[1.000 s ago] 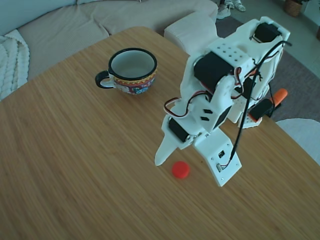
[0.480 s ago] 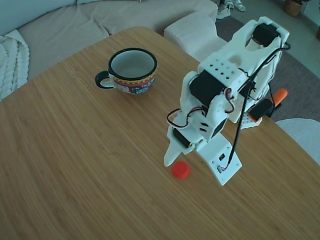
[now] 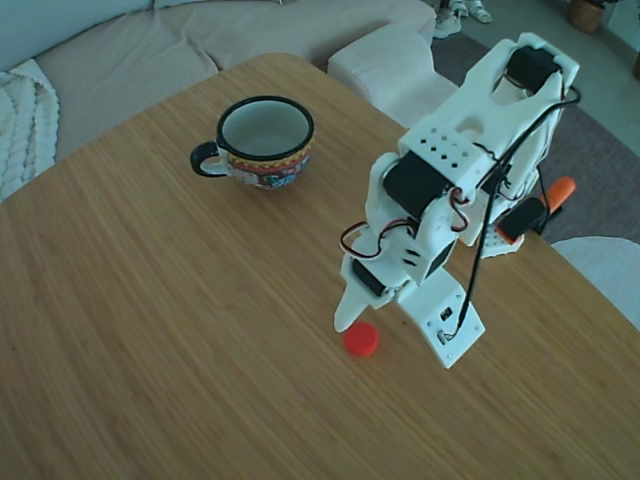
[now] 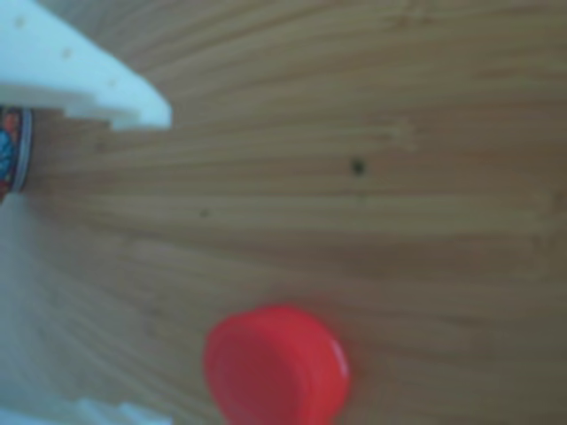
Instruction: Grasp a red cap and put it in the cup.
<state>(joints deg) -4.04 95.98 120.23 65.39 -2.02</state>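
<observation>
In the fixed view the red cap (image 3: 361,340) lies flat on the wooden table (image 3: 150,330). My white gripper (image 3: 396,342) hangs low over it, open. Its pointed finger's tip is just left of and above the cap, and the flat camera plate stands to the cap's right. The other view shows the cap (image 4: 275,367) large and blurred near the bottom, between the upper finger (image 4: 89,80) and a sliver of the lower one. The cup (image 3: 264,141), black-rimmed with a patterned band, stands upright and looks empty at the table's far side, well apart from the gripper.
A beige sofa (image 3: 200,45) runs behind the table. An orange stick-shaped piece (image 3: 558,192) shows by the arm's base (image 3: 500,235) near the table's right edge. Bare wood lies between cap and cup.
The arm has come down and shifted right. The pointed finger's tip, earlier left of the cap, now sits close against it. The cap and cup have not moved.
</observation>
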